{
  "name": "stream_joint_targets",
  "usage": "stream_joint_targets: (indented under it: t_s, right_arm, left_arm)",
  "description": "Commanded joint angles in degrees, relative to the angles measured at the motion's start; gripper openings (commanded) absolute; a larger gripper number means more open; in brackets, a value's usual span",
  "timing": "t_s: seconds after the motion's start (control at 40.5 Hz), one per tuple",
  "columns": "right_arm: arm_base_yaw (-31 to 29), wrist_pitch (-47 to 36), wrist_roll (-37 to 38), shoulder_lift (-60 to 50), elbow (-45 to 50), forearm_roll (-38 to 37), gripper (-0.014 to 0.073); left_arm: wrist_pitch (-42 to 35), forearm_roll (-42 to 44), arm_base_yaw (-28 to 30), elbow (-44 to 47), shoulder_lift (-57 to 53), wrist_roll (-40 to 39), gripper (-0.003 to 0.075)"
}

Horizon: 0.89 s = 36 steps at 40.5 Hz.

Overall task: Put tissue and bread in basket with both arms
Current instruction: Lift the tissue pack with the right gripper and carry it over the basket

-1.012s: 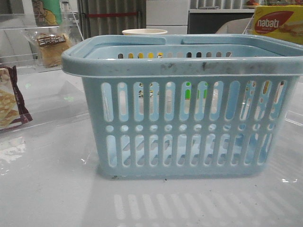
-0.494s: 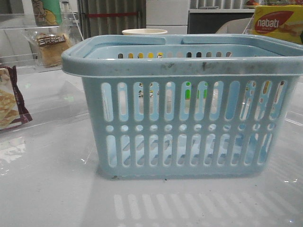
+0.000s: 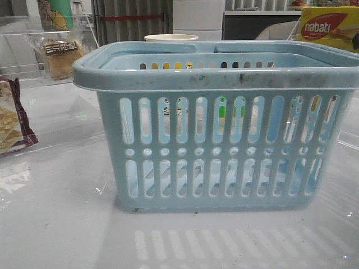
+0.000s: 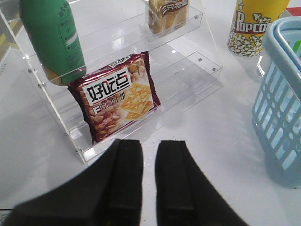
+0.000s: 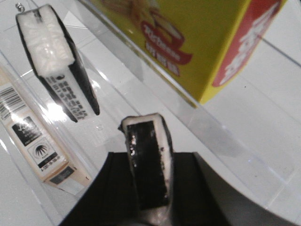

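At the left gripper (image 4: 149, 181), black fingers parted by a narrow gap, with nothing between them and bare white table (image 4: 221, 155) underneath. Just beyond the fingertips, a maroon-edged cracker packet (image 4: 117, 96) leaning on the lowest step of a clear shelf (image 4: 200, 70), printed with big black Chinese characters on white over a picture of square crackers. Upper left of that frame, a green bottle (image 4: 49, 40) with small white print too fine to read. Top centre, the bread (image 4: 167, 14) on a higher step, with illegible white lettering on its dark band. Top right, a yellow cup (image 4: 254, 23) reading "POPCO...". At the right edge, the basket (image 4: 282, 113), well apart from the shelf, with open table between.

At the right gripper (image 5: 146, 188), clamped on the tissue (image 5: 143, 141), a dark pack with white edges. Upper left, a second dark pack (image 5: 56, 61) standing with small white print on its side. Lower left, a pale carton (image 5: 35, 136) with a barcode. Upper right, a yellow box (image 5: 197, 37) with blurred red-and-white lettering.

In the front view, the basket (image 3: 224, 151) filling the middle, with free table before it; the bread (image 3: 59, 53) upper left; "nabati" on the box (image 3: 328, 28) upper right.
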Motion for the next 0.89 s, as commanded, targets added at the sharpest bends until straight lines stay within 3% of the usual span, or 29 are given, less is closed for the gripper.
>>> stream_joint_targets:
  t_s: [0.0, 0.568, 0.864]
  right_arm:
    - [0.0, -3.5, -0.1, -3.4, -2.1, -0.6, 0.0181]
    - [4.7, 14.3, -0.1, -24.3, -2.7, 1.1, 0.0181]
    - [10.1, 20.2, -0.1, -36.3, -2.7, 19.1, 0.0181]
  left_arm:
    - [-4.6, -0.5, -0.1, -1.7, 0.6, -0.1, 0.0160]
    - [-4.6, -0.5, -0.1, -1.7, 0.6, -0.1, 0.0091]
    - [-4.6, -0.5, -0.1, -1.7, 0.6, -0.1, 0.0091]
